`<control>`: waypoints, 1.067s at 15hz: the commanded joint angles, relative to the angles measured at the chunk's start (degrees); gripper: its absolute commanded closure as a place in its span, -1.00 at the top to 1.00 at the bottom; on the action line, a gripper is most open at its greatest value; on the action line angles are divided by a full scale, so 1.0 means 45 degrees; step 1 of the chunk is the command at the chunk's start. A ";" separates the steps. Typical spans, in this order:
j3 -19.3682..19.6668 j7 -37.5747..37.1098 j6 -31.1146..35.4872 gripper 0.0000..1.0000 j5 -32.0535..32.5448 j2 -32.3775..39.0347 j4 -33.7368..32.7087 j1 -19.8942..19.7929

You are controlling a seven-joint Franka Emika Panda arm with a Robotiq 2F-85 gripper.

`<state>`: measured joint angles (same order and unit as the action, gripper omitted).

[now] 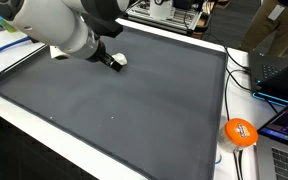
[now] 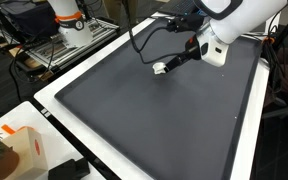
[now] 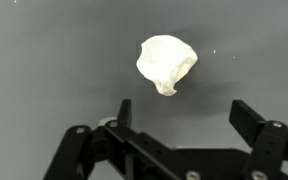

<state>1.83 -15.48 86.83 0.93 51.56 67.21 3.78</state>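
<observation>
Mat (image 1: 124,100): dark grey, matt, fine-grained, rubbery look, few pale specks.
Lump (image 3: 166,63): cream-white, crumpled, soft folds, dull sheen; cloth or paper, cannot tell.
Claw (image 3: 184,110): black, matt, hard plastic or metal, flat smooth faces.
Arm shell (image 1: 54,25): white plastic, glossy, smooth.
Table (image 1: 24,112) rim: white, smooth, slight sheen.
Orange jar lid (image 1: 241,131): glossy, smooth, printed marking.
</observation>
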 commanded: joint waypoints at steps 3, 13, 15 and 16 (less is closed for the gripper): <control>0.0087 -0.0314 0.1717 1.00 -0.0071 -0.3019 0.4104 0.0091; -0.0035 0.0012 0.2817 1.00 -0.0129 -0.3875 0.5529 -0.0030; -0.0022 -0.0061 0.3167 1.00 -0.0141 -0.4103 0.5993 -0.0029; -0.0030 -0.0047 0.3356 1.00 -0.0181 -0.4193 0.6198 -0.0051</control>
<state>1.82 -16.14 98.46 0.91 35.11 90.54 3.99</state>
